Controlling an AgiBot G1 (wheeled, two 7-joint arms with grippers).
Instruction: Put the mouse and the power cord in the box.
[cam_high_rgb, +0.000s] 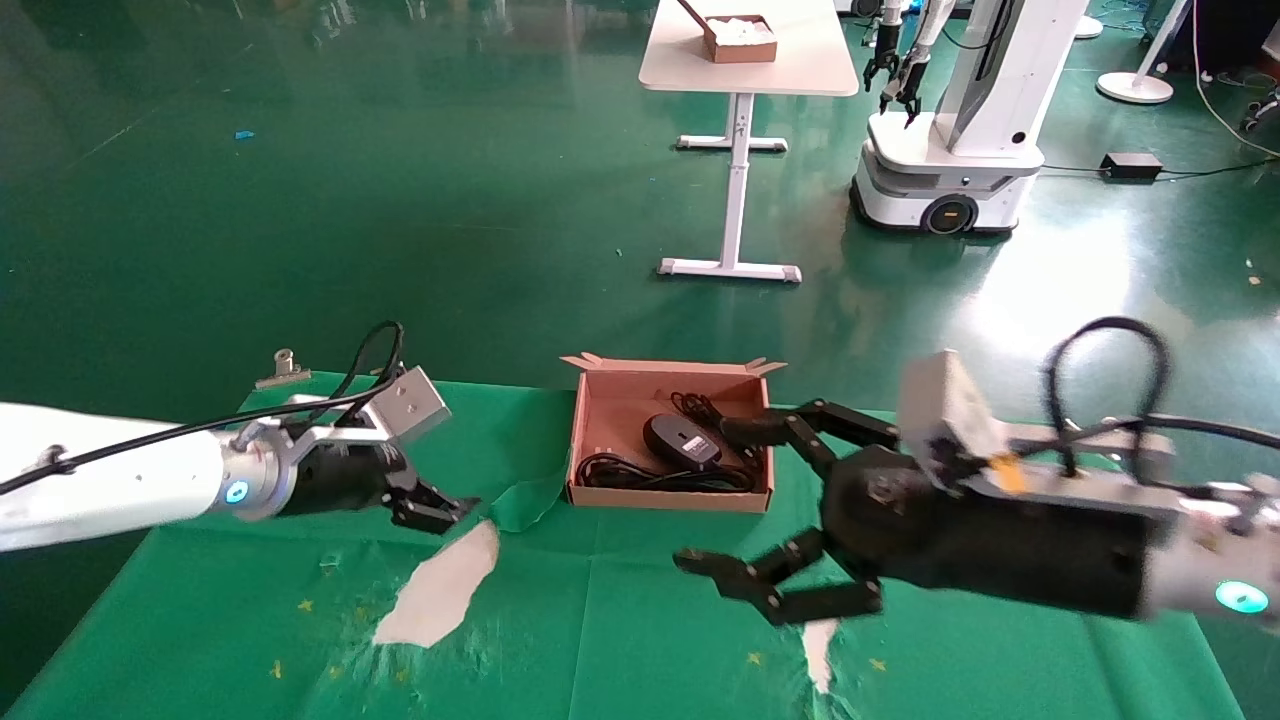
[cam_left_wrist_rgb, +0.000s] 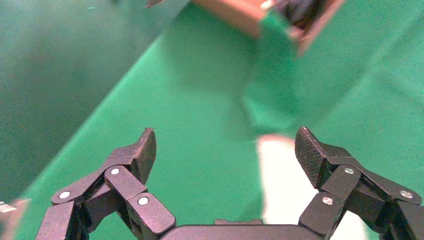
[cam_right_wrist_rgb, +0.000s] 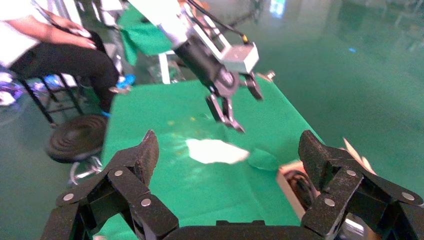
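The box (cam_high_rgb: 665, 498), a shallow brown cardboard tray, stands on the green cloth at mid-table. Inside it the black mouse (cam_high_rgb: 680, 438) lies above the coiled power cord (cam_high_rgb: 640, 472), which runs along the near wall. My right gripper (cam_high_rgb: 715, 495) hovers open and empty just right of the box, its upper finger over the box's right rim. My left gripper (cam_high_rgb: 435, 510) is open and empty, low over the cloth to the left of the box. The left wrist view shows a box corner (cam_left_wrist_rgb: 235, 12) beyond that gripper (cam_left_wrist_rgb: 226, 145). The right wrist view shows the box's edge (cam_right_wrist_rgb: 287, 172) beside that gripper (cam_right_wrist_rgb: 227, 150).
A white patch (cam_high_rgb: 440, 590) shows through a tear in the cloth near the left gripper, and a smaller one (cam_high_rgb: 820, 650) lies at the front. A metal clip (cam_high_rgb: 283, 368) holds the far left edge. Far off stand a white table (cam_high_rgb: 740, 60) and another robot (cam_high_rgb: 950, 150).
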